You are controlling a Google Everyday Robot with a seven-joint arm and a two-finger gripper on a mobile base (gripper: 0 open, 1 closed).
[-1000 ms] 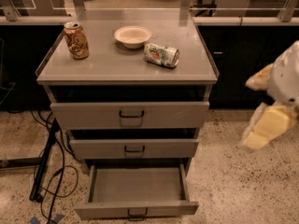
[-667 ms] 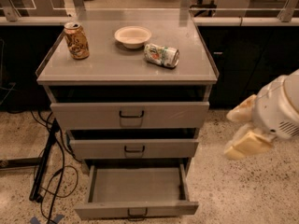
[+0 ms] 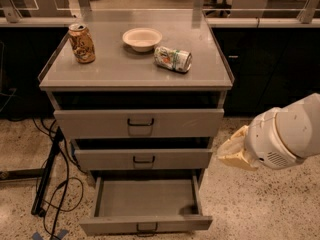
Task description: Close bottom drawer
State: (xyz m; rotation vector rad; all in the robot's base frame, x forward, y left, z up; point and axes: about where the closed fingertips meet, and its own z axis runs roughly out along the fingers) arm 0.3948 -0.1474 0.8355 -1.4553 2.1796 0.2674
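The bottom drawer [image 3: 145, 224] is the lowest of three grey drawers and stands pulled far out, its empty tray showing. Its low front panel carries a small dark wire handle [image 3: 146, 228] near the bottom edge of the view. My gripper [image 3: 234, 151] is at the right of the cabinet, level with the middle drawer [image 3: 144, 159], just off its right corner and above the open drawer's right side. It holds nothing that I can see.
On the cabinet top [image 3: 115, 66] stand an upright can [image 3: 82, 43], a white bowl [image 3: 142, 38] and a can lying on its side [image 3: 173, 59]. The top drawer [image 3: 139, 123] sits slightly out. Black cables and a stand leg [image 3: 47, 179] lie on the speckled floor at left.
My arm has swung leftward and down from the right edge toward the cabinet's right side. The drawers and the things on top have not moved.
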